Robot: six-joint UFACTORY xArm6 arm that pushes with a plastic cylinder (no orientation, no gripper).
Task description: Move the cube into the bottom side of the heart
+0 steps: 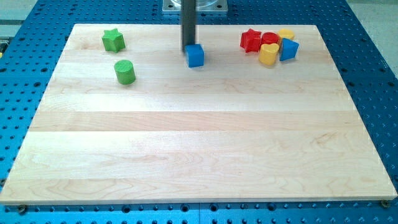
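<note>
A blue cube [196, 55] sits near the top centre of the wooden board [199, 143]. My tip [188, 50] stands right at the cube's upper left side, touching or nearly touching it. A yellow heart [268, 55] lies at the top right, in a tight cluster. Above it is a red block [270, 40], and a red star [250, 40] is to its upper left. A blue triangular block [288, 49] is at its right, and a yellow block [286, 33] is behind. The heart's bottom side faces open board.
A green star [113, 40] lies at the top left. A green cylinder [125, 71] lies just below it. The board rests on a blue perforated table [25, 81].
</note>
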